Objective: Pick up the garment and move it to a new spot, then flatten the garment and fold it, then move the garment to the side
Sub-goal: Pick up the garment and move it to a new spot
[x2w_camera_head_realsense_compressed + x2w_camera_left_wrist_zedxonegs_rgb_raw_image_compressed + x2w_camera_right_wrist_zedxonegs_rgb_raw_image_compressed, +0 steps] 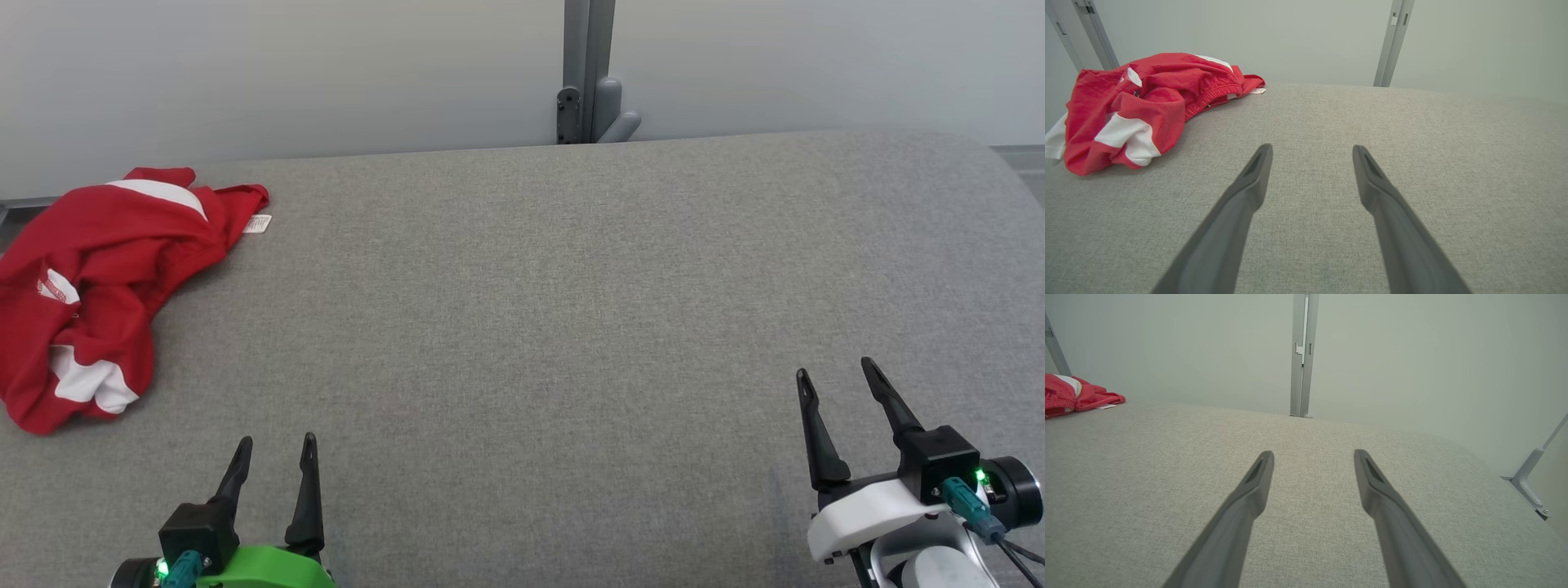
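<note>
A crumpled red garment (106, 278) with white patches lies in a heap at the far left of the grey padded table (539, 310). It also lies at the upper left of the left wrist view, garment (1147, 106), and a corner of the garment (1073, 396) peeks in at the left edge of the right wrist view. My left gripper (276, 445) stands open near the front left, below and to the right of the heap, nothing between its fingers. My right gripper (834, 367) stands open at the front right, far from the cloth.
A grey metal post (588, 73) with a bracket rises behind the table's back edge against a pale wall. The table's right end curves away, with a metal bracket (1531, 486) beyond it. A small white label (258, 223) sticks out of the garment's top right.
</note>
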Robot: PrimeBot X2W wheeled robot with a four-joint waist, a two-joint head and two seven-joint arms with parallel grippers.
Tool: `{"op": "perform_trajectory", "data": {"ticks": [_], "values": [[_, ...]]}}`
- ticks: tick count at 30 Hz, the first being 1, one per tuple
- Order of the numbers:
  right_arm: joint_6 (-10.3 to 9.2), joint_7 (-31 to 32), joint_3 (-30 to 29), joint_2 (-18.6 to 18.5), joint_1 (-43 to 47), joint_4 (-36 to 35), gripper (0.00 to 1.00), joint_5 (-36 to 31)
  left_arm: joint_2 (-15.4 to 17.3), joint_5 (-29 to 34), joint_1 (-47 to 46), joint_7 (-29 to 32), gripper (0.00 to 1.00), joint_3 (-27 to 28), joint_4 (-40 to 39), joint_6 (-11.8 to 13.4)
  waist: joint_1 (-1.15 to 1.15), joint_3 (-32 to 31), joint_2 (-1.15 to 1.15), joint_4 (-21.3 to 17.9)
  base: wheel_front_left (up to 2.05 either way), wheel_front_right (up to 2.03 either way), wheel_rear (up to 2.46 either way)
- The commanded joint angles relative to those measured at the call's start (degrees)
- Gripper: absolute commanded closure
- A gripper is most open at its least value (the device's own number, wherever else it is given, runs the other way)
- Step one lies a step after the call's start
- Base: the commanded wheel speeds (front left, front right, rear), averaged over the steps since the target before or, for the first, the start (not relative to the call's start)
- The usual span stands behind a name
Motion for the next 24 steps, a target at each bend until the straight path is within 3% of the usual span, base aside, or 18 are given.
{"op": "perform_trajectory", "data": {"ticks": [1, 10, 16, 20, 24], "values": [[0.00, -0.2, -0.1, 0.0, 0.5, 0.1, 0.00, 0.4, 0.4, -0.5, 0.4, -0.2, 0.00, 0.2, 0.1, -0.1, 0.00, 0.0, 0.00, 0.1, 0.00, 0.00, 0.00], [0.00, -0.2, -0.7, 0.2, 1.1, -0.1, 0.00, 0.6, 0.4, -1.1, -0.1, -0.2, 0.00, -0.3, 0.5, -0.1, 0.00, -0.1, 0.00, 1.6, 0.00, 0.00, 0.00], [-0.01, -0.2, -1.2, 0.8, 2.2, -0.6, 0.00, 1.1, 0.4, -0.7, -0.4, -0.1, 0.00, -0.4, 0.6, 0.0, 0.00, -0.3, 0.00, 8.8, 0.00, 0.00, 0.00], [-0.01, -0.2, 1.6, 1.4, 1.5, -0.5, 0.00, 1.5, 0.4, -0.5, 0.8, -0.1, 0.00, 0.7, 0.5, 0.0, 0.00, -0.2, 0.00, 13.3, 0.00, 0.00, 0.00], [-0.01, -0.2, 4.1, 1.6, 0.6, -0.1, 0.00, 1.5, 0.3, -0.9, 1.4, -0.1, 0.00, 1.8, -0.2, 0.0, 0.00, 0.2, 0.00, 15.4, 0.00, 0.00, 0.00]]}}
